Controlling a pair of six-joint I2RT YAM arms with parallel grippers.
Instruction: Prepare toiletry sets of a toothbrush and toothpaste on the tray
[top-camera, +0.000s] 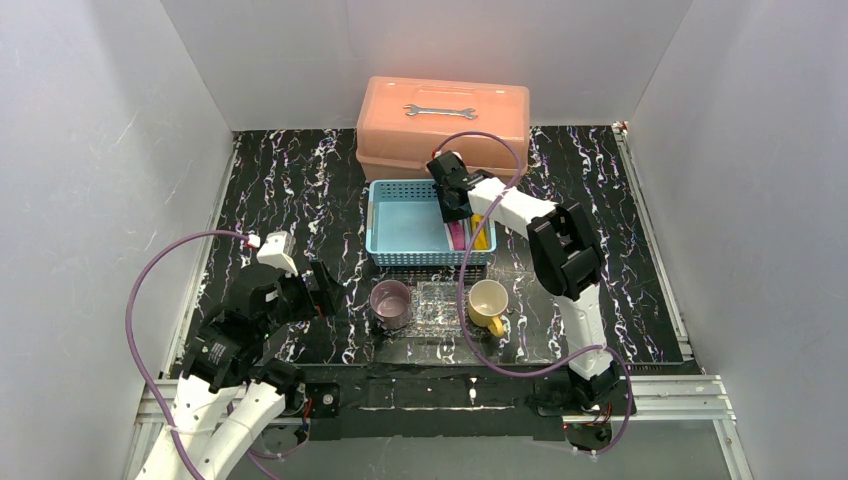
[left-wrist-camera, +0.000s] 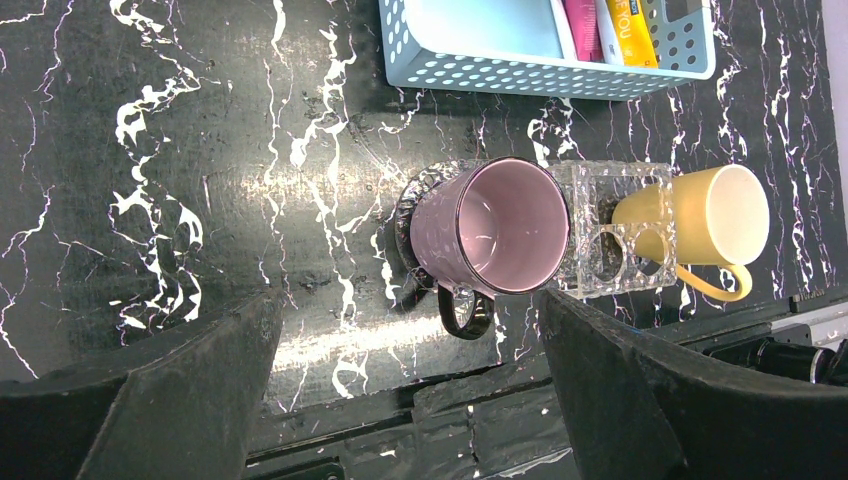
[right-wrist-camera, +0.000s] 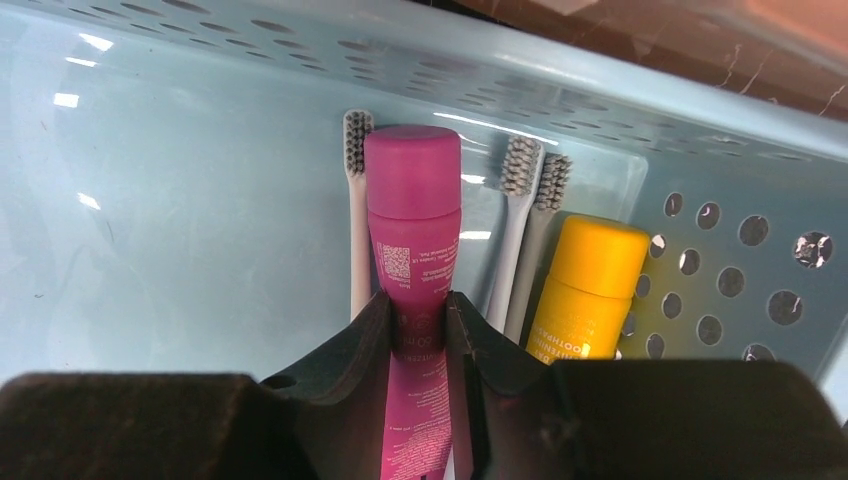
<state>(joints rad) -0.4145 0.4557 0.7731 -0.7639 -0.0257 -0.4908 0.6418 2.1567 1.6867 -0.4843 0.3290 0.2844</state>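
Right gripper (right-wrist-camera: 415, 330): jaws pressed against both flanks of the magenta-pink tapered toothpaste tube (right-wrist-camera: 412, 210), just below its cap, so it is clamped on the tube. The tube lies along the floor of the light-blue perforated plastic basket (right-wrist-camera: 180, 230), cap toward the far wall. The grip sits on the body rather than the cap, likely so the tube comes up level without dragging the brushes.

Basket neighbours: one thin pale toothbrush (right-wrist-camera: 357, 200) lies right against the magenta tube. Two greyish ones (right-wrist-camera: 522, 230) lie between it and the yellow-orange tube (right-wrist-camera: 590, 275).

Clear glittery plastic tray (left-wrist-camera: 610, 200): at the near side of the black marbled table (top-camera: 290, 200), between the purple mug (left-wrist-camera: 495, 228) and the yellow mug (left-wrist-camera: 715, 215). No tube or brush shows in it, so I judge no set is made up yet.

Left gripper (left-wrist-camera: 408, 330): jaws wide apart, nothing between them, hanging short of the purple mug, probably parked clear.

Unclear:
- The tube's tail and the brush handles are hidden behind the right fingers.
- Cannot tell whether the tube is lifted off the basket floor.
- Cannot tell whether the mugs stand on the tray or only touch it
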